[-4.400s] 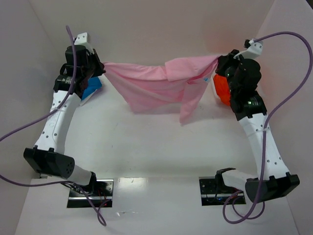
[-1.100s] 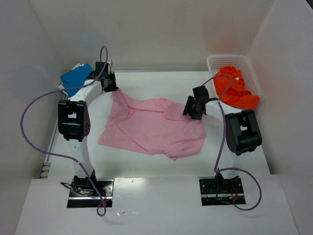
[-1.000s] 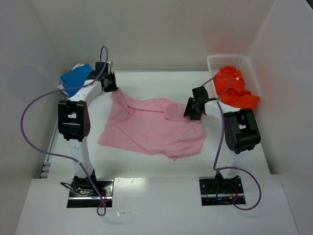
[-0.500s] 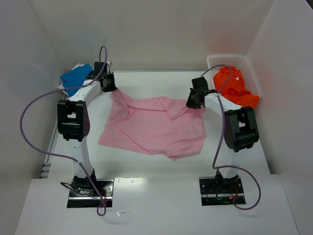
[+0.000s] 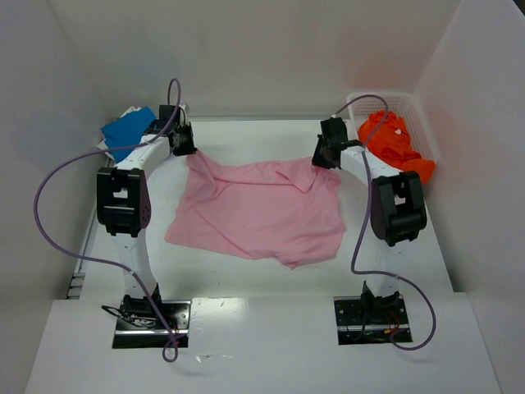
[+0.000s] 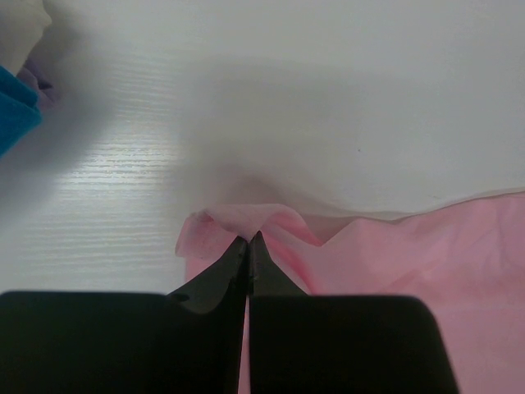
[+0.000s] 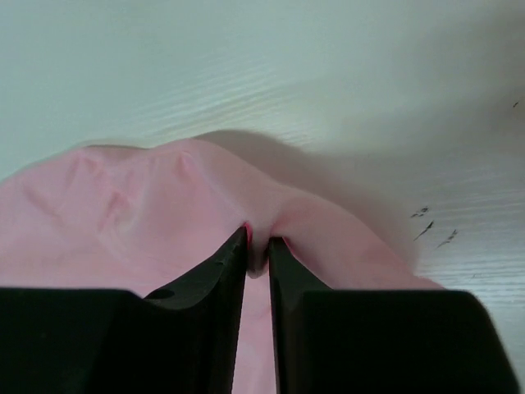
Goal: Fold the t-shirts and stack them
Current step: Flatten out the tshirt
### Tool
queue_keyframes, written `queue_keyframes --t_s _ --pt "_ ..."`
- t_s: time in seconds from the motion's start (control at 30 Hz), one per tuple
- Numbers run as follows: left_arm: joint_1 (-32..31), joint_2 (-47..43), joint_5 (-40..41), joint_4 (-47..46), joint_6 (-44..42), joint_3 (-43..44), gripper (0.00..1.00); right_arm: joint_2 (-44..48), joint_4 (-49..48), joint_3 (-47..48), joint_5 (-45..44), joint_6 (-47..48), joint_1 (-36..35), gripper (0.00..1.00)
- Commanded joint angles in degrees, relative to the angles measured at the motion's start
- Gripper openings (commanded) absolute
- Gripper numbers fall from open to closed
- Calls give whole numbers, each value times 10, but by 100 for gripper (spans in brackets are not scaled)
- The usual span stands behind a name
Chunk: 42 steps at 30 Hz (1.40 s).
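Pink shirt (image 5: 258, 209) flat on the surface (image 5: 246, 139), far corners pinched tight by left jaws and right jaws. Could slip from such shallow bites on lifting, or bunch crookedly if pulled unevenly.

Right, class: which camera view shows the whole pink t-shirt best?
The top external view: the pink t-shirt lies spread on the table, outline complete. Each wrist view shows only a pinched fold.

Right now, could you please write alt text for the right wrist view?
The right end effector is pinched shut on a raised fold of the light pink cloth t-shirt, which lies on the white table.
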<state>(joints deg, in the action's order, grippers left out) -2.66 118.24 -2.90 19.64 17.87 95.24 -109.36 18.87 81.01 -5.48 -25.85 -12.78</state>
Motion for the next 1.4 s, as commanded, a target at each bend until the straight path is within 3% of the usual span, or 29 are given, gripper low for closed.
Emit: queue_keyframes --t_s 0.0,0.2,0.33,0.4,0.5,0.7,0.93,1.13,1.37 --pt "4 -13 -9 -8 -17 -8 3 -21 -27 25 -23 10 8 24" --pt "4 -13 -19 -8 -17 -8 3 -39 -27 30 -34 -18 37 33" --pt "4 -13 -19 -8 -17 -8 3 -17 -32 25 -34 -19 43 47" --pt "4 -13 -25 -8 -17 -8 3 -12 -32 25 -34 -14 43 59" --pt "4 -7 -25 -8 -17 -8 3 -1 -32 19 1 -8 43 66" --pt "4 -7 -30 -8 -22 -8 3 45 -62 -40 83 17 43 68" --pt "4 -7 -30 -8 -22 -8 3 81 -68 -106 89 30 32 65" --pt "4 -7 -35 -8 -22 -19 3 45 -95 -119 109 18 26 63" --pt "4 -13 -40 -8 -22 -24 3 -17 -100 -68 109 18 12 59"
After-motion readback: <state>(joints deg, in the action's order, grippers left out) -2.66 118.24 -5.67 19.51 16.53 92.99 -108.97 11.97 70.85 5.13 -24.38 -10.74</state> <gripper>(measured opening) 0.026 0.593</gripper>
